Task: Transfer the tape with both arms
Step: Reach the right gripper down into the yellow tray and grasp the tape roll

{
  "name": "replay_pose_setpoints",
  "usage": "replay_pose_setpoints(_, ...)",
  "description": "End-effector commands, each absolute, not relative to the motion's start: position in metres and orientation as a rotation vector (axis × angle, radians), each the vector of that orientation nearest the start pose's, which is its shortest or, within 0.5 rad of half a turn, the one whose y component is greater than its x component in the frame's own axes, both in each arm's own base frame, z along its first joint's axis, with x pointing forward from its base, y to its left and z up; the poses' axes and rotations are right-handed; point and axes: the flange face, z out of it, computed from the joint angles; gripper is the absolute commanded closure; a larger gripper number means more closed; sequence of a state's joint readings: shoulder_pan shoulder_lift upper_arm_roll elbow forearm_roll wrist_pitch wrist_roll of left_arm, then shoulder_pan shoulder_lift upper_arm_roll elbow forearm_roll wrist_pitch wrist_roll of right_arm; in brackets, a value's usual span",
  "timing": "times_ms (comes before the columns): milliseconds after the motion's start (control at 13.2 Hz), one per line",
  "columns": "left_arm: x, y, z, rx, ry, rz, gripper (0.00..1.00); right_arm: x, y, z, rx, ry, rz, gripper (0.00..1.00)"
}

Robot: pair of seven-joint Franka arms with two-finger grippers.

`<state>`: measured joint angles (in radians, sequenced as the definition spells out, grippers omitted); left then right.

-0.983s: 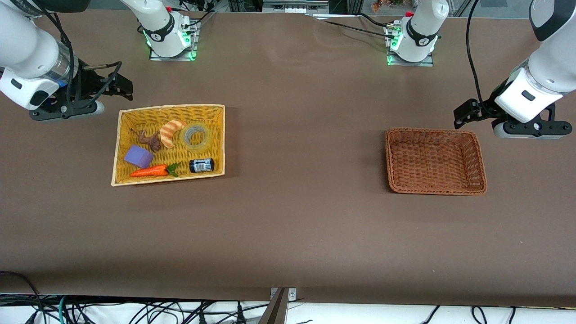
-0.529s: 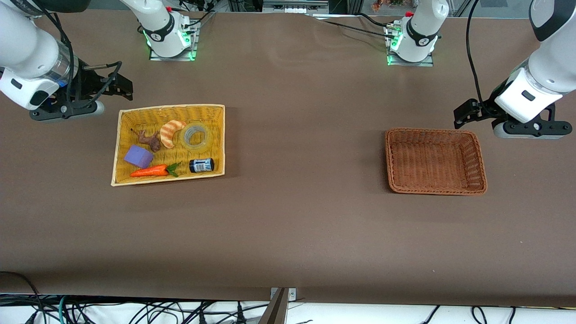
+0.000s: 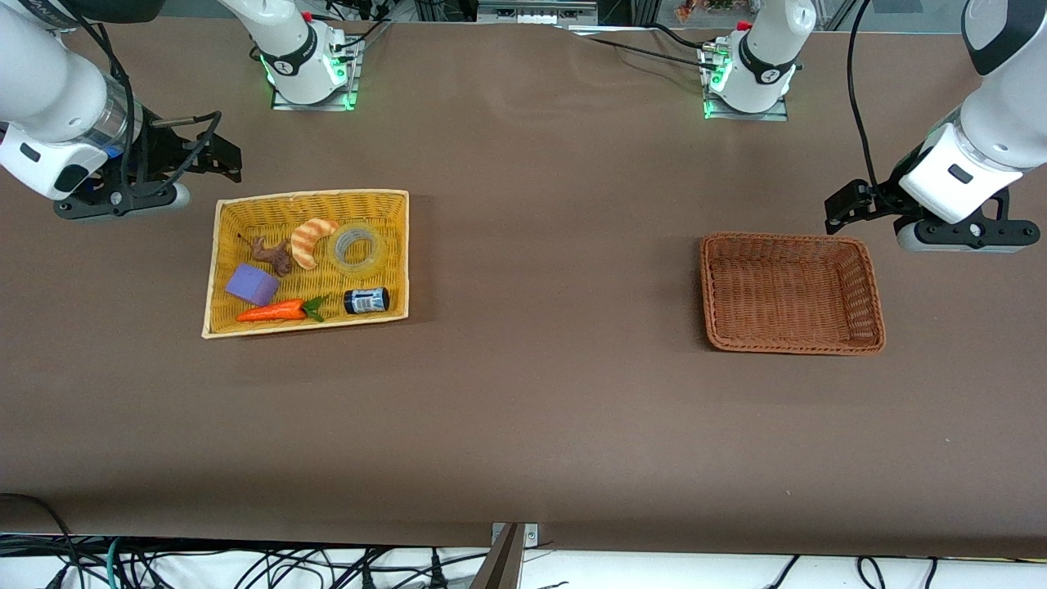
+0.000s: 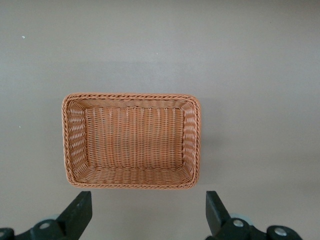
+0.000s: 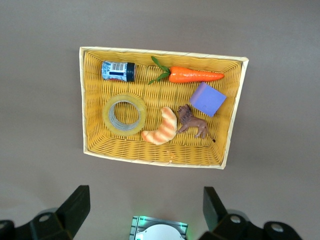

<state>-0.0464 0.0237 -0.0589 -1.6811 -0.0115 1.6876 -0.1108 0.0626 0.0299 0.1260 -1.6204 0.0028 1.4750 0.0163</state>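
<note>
Toward the right arm's end of the table (image 3: 532, 409), the tape (image 3: 355, 247) lies flat in a yellow basket (image 3: 233, 327), beside a striped croissant toy (image 3: 311, 240) and with a small can (image 3: 366, 300) nearer the camera. Both arms wait: the right pincer (image 5: 145, 215) hangs released above the table beside that basket, the left pincer (image 4: 149, 212) released beside an empty brown basket (image 3: 873, 294).

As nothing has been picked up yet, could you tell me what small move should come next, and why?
Probably the right tool should move over the tape and descend. The tape lies flat in the yellow basket beside the croissant toy; the right tool hangs open past that basket's corner, holding nothing. The left tool waits open by the brown basket.
</note>
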Motion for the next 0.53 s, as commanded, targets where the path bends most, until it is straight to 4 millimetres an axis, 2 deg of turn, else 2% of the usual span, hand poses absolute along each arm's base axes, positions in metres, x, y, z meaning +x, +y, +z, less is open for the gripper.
replay_pose_setpoints(0, 0.561, -0.063, 0.573, -3.171, 0.016, 0.036, 0.00, 0.535, 0.100, 0.579, -3.136, -0.290, 0.293, 0.00)
replay_pose_setpoints(76, 0.562, -0.062, 0.573, -3.171, 0.016, 0.036, 0.00, 0.536, 0.099, 0.572, -3.135, -0.287, 0.305, 0.00)
replay_pose_setpoints(151, 0.562, -0.061, 0.573, -3.169, 0.017, 0.036, 0.00, 0.537, 0.101, 0.555, -3.135, -0.278, 0.334, 0.00)
replay_pose_setpoints(302, 0.562, -0.061, 0.573, -3.169, 0.017, 0.036, 0.00, 0.543, 0.113, 0.500, -3.133, -0.294, 0.312, 0.00)
replay_pose_setpoints(453, 0.562, -0.061, 0.573, -3.169, 0.017, 0.036, 0.00, 0.538, 0.130, 0.432, -3.137, -0.276, 0.249, 0.00)
